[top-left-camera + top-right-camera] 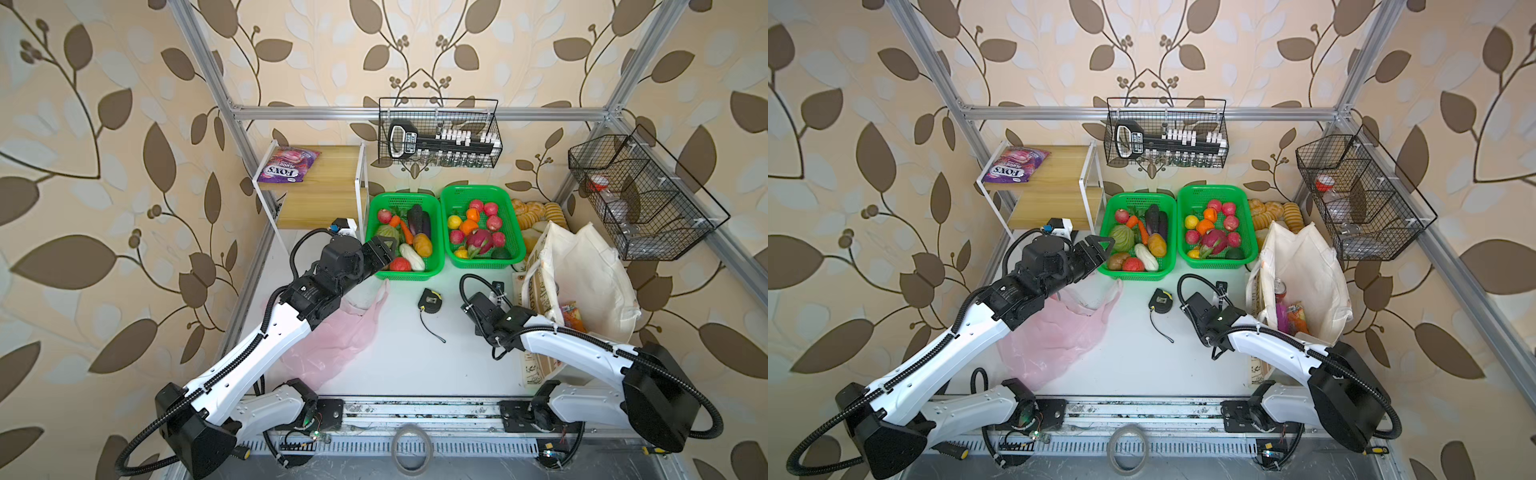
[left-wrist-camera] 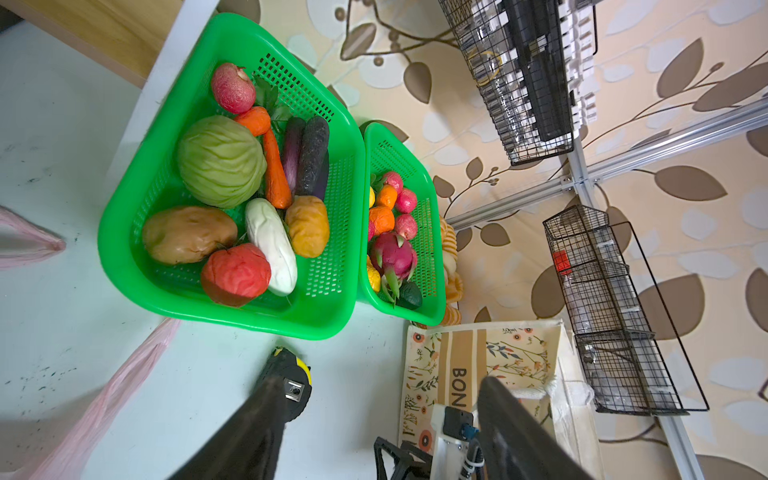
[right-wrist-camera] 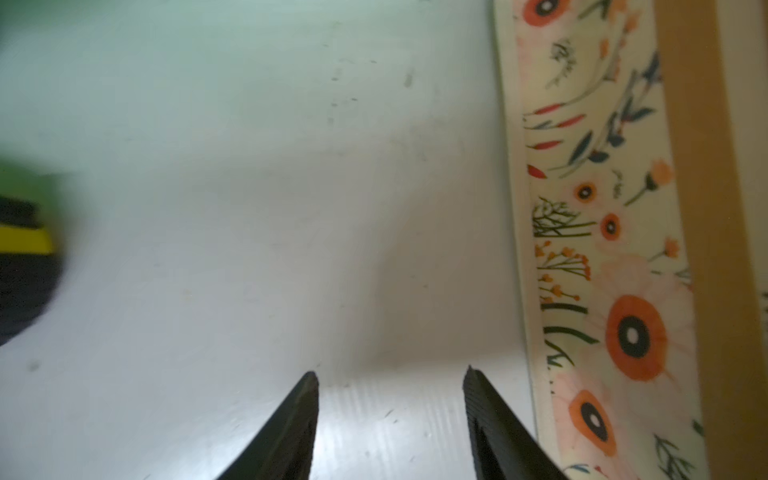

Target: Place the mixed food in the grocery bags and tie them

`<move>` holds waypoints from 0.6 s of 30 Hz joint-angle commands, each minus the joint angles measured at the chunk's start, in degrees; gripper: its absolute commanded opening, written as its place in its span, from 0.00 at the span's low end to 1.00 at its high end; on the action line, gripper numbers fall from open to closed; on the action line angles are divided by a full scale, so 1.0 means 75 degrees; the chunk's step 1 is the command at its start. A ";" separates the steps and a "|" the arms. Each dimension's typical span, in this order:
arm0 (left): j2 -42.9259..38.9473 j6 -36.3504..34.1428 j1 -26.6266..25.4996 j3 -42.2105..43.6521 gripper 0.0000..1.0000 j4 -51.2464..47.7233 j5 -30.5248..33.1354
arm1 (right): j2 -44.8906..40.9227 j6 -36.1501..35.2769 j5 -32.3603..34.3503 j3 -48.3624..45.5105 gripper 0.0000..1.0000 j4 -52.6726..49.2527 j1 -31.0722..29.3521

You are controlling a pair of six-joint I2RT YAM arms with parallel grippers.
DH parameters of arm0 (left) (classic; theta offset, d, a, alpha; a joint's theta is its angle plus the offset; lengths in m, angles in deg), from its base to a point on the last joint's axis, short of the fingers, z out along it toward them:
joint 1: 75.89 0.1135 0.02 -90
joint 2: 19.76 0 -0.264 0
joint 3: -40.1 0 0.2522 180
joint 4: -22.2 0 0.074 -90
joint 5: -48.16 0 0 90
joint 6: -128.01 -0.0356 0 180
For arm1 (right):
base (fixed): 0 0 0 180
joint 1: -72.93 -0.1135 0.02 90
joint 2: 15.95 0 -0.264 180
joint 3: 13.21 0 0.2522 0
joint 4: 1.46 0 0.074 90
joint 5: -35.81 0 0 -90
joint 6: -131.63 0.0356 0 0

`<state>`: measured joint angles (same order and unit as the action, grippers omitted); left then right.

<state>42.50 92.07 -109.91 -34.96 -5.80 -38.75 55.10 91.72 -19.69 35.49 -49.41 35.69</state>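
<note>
My left gripper (image 1: 382,249) (image 2: 382,382) hangs open and empty over the near-left rim of the vegetable basket (image 1: 374,208). The pink plastic bag (image 1: 332,340) lies flat on the table under the left arm. My right gripper (image 3: 390,374) is open and empty, low over the table beside the floral canvas tote (image 1: 582,282) (image 3: 590,249). The tote stands open with a red can (image 1: 1280,289) and an orange packet (image 1: 1298,318) inside. A dragon fruit (image 1: 478,241), lemon (image 1: 454,221) and orange (image 1: 469,226) lie in the fruit basket (image 1: 482,189). A purple FOX'S pouch (image 1: 286,166) sits on the wooden shelf.
A black and yellow tape measure (image 1: 430,300) lies on the table between the arms. Bread loaves (image 1: 536,212) sit behind the tote. Wire baskets hang on the back rail (image 1: 436,133) and the right rail (image 1: 640,195). The wooden shelf (image 1: 324,187) stands back left.
</note>
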 commanded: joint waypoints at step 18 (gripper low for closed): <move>0.0124 0.0101 0.0106 0.0066 0.75 0.0258 -0.0166 | 0.0439 -0.0057 -0.0997 -0.0771 0.52 0.1759 0.2173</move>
<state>43.38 92.42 -109.91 -34.85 -5.80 -39.12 57.28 89.88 -26.77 28.32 -36.19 51.24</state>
